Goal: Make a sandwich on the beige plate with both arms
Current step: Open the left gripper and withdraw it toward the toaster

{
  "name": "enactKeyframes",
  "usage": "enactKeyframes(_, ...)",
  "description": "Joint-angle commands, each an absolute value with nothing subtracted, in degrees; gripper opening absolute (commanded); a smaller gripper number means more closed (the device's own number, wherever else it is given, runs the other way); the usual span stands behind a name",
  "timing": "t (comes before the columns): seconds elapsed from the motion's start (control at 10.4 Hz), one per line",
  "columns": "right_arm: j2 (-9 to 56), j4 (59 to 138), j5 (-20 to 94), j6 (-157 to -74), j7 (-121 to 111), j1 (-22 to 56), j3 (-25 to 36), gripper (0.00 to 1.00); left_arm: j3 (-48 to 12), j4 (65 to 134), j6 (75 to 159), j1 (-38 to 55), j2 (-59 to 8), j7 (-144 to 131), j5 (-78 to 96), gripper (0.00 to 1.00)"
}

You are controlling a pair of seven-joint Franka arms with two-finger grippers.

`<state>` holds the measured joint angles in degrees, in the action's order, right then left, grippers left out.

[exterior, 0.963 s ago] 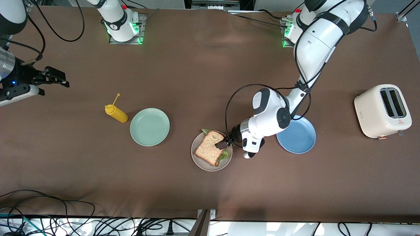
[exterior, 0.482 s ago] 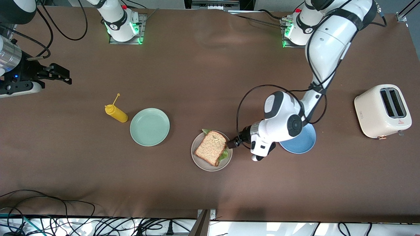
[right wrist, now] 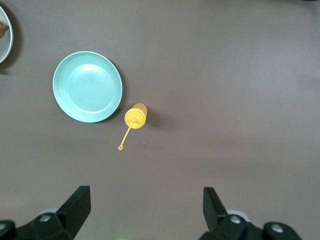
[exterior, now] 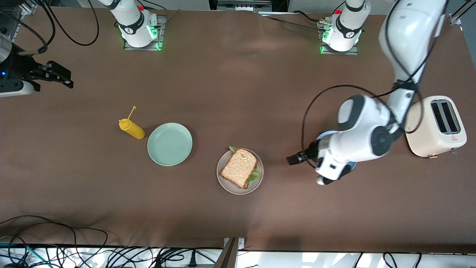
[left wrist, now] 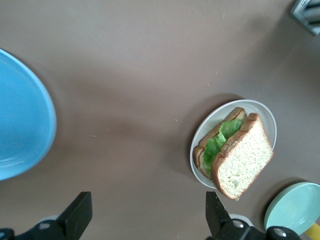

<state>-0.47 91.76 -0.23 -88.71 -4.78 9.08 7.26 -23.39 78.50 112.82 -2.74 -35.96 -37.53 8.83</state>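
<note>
Two white arms (exterior: 366, 139) with round grey caps, black fingers (left wrist: 77, 216), looping black cables, and green lights at their bases (exterior: 139, 35).

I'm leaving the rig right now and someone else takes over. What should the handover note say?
Left gripper: open, empty, over bare table between the beige plate and the blue plate.
Right gripper: open, empty, waiting at the right arm's end of the table.
Sandwich: assembled on the beige plate, bread on top, lettuce showing at its edge.
Done: the sandwich looks complete.
Left: probably nothing except parking the arms.
</note>
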Motion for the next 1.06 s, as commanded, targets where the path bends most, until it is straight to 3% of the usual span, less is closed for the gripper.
enactKeyframes(0.0,-0.6,90.1,-1.1,-87.4,-3.9,9.7,7.4,1.00,-23.6,80.1,109.4,-5.6,-30.0,-35.9,5.8,1.00)
enactKeyframes(0.19,-0.5,90.1,-0.9,-87.4,-4.0,9.7,7.6,1.00,-23.5,79.8,105.1,-7.5,-26.8,-33.3,3.1,1.00)
enactKeyframes(0.58,0.4,88.4,-0.4,-87.3,-3.8,9.4,7.5,1.00,-23.5,72.2,91.2,-8.4,-25.6,-27.0,-6.7,1.00)
enactKeyframes(0.96,0.5,88.4,-0.4,-87.2,-4.3,9.1,7.6,1.00,-23.4,70.9,89.2,-14.2,-23.3,-12.0,-7.0,1.00)
